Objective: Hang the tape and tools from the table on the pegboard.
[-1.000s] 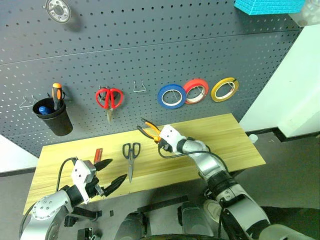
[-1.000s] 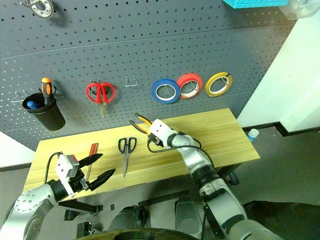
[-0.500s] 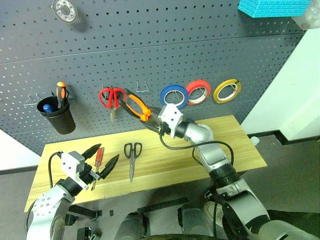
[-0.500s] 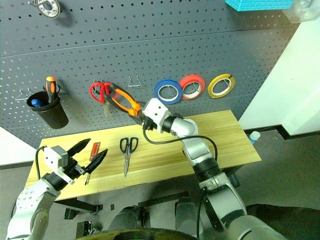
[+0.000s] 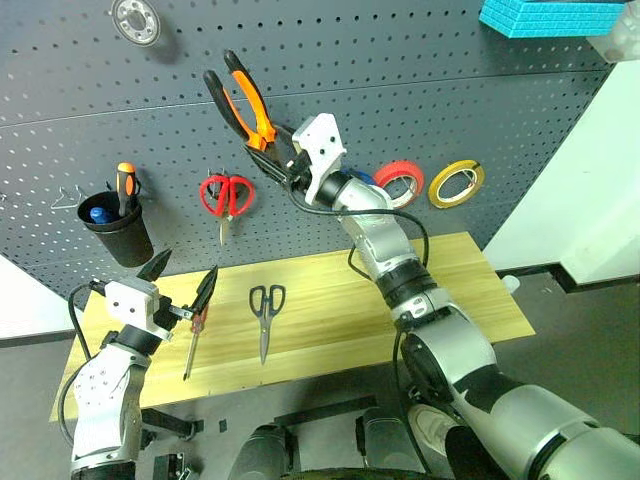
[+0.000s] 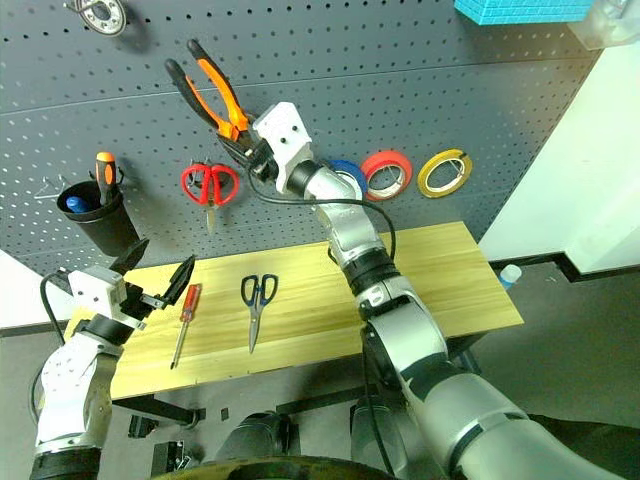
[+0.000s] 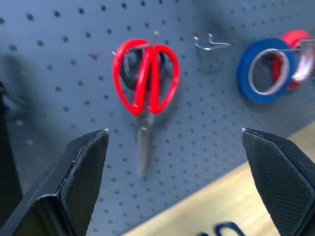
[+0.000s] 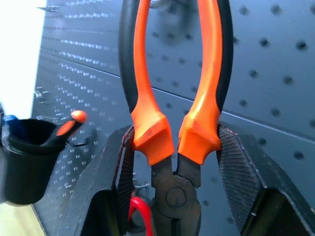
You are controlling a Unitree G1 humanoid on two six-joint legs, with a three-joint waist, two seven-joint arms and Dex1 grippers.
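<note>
Screwdriver [image 5: 195, 326] and dark scissors [image 5: 264, 308] are both lying on the surface [image 5: 450, 290], well below the red scissors [image 5: 226, 196] hanging on the pegboard [image 5: 400, 90]. Left pincer [image 5: 182, 283] is spread fully wide with nothing in it, hovering well above the screwdriver. Right pincer [image 5: 283, 160] is up and to the right of the red scissors, clamped on the pliers [image 5: 242, 100] near the pivot, handles pointing up against the board. Yellow tape [image 5: 455, 183] already hangs far right of them. My worry: the grip sits so low that the handles could swing or twist out, or miss the hook and drop onto the surface.
</note>
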